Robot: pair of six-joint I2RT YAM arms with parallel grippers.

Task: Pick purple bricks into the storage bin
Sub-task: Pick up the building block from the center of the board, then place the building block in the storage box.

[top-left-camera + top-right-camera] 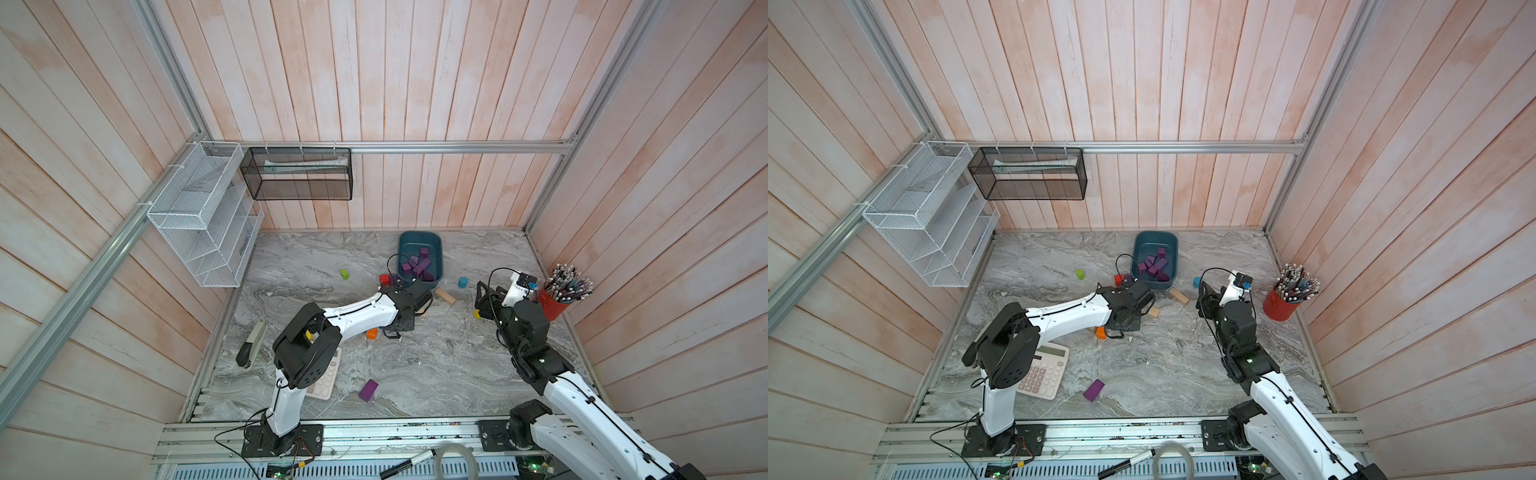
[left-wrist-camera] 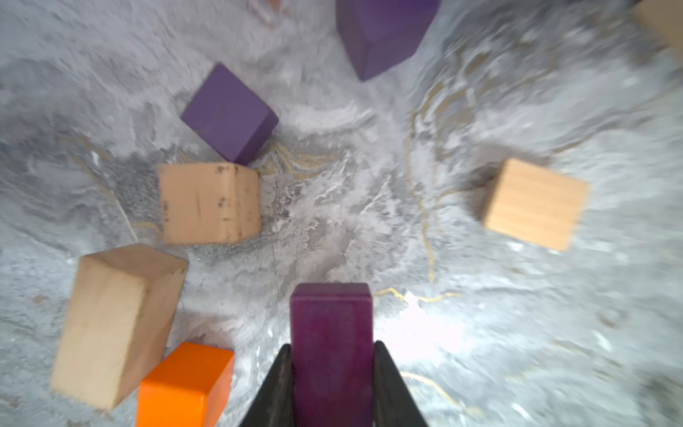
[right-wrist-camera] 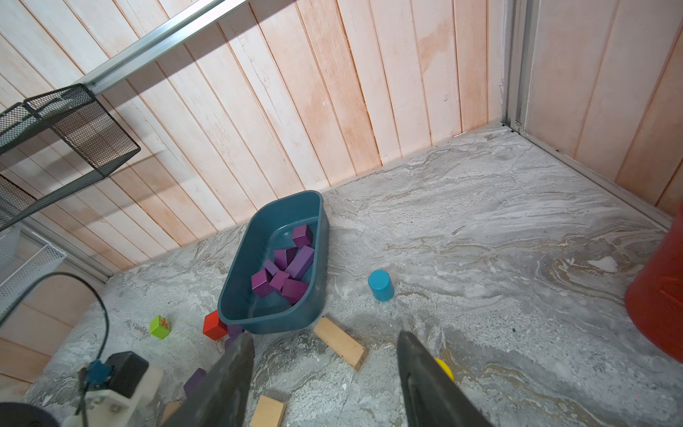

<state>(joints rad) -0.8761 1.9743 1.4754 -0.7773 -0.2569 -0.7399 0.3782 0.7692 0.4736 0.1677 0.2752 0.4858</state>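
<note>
My left gripper [image 2: 332,345] is shut on a purple brick [image 2: 330,325], an oblong bar that stands out from between its black fingers, just above the marble floor. Two more purple bricks [image 2: 229,114] [image 2: 384,33] lie ahead of it. The storage bin [image 1: 417,241] [image 3: 266,229] sits at the back, just beyond the left wrist, with several purple bricks [image 3: 288,266] in it. Another purple brick [image 1: 368,390] lies alone near the front edge. My right gripper [image 3: 324,338] is open and holds nothing, to the right of the bin.
Tan blocks [image 2: 209,203] [image 2: 534,205] [image 2: 114,325] and an orange block [image 2: 184,384] crowd the left gripper. A red block [image 3: 214,325], green block [image 1: 344,274] and blue cylinder [image 3: 380,284] lie near the bin. A red pencil cup [image 1: 555,305], calculator [image 1: 1044,372] and stapler [image 1: 251,345] stand at the sides.
</note>
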